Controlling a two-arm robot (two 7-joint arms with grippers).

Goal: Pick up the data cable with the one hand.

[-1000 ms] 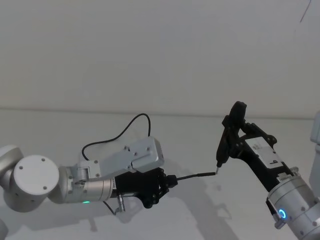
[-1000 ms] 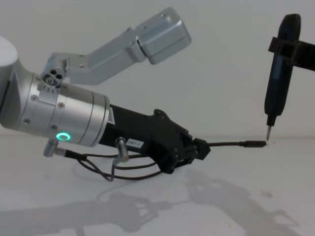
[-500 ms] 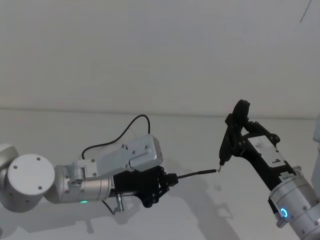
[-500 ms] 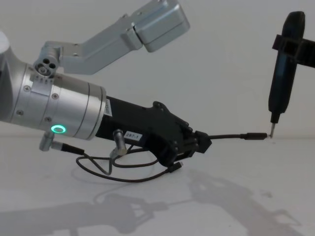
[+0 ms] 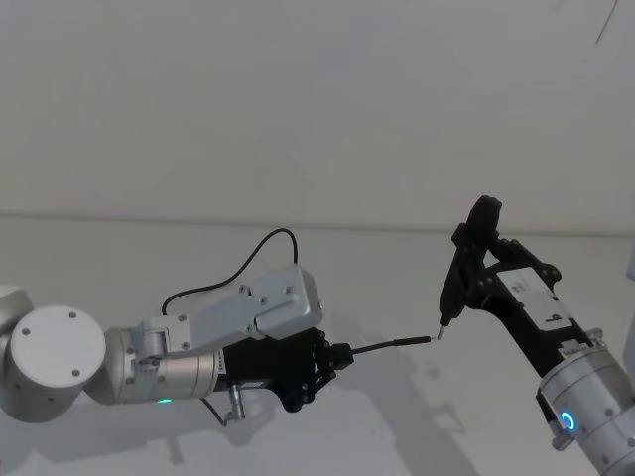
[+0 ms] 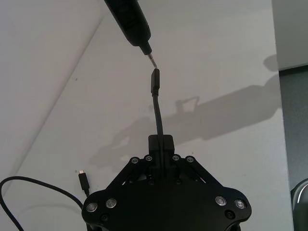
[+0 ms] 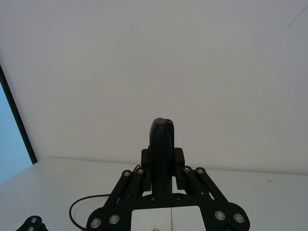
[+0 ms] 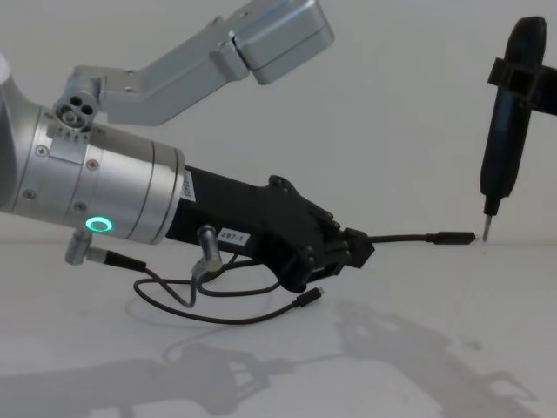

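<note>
The data cable [image 5: 387, 345] is a thin black cord. My left gripper [image 5: 332, 359] is shut on it just behind one slim plug [image 8: 452, 237], and that stretch sticks out level above the white table. The remaining cord loops back beneath the arm [image 8: 218, 313], its other plug [image 8: 309, 299] hanging loose near the table. In the left wrist view the held plug [image 6: 155, 82] points at the metal tip of a black pen-shaped tool [image 6: 130, 19], almost touching it. My right gripper [image 5: 464, 266] is shut on that tool [image 8: 509, 148], holding it upright with the tip down.
The white table [image 5: 397, 436] runs back to a plain white wall. The left wrist view shows the table's edge with dark floor [image 6: 291, 144] beyond it. A blue panel [image 7: 9, 149] stands at one side in the right wrist view.
The left arm has lifted the held cable end a little, and the loose plug has come into sight under the gripper. The right gripper with the pen tool has drifted slightly to the right.
</note>
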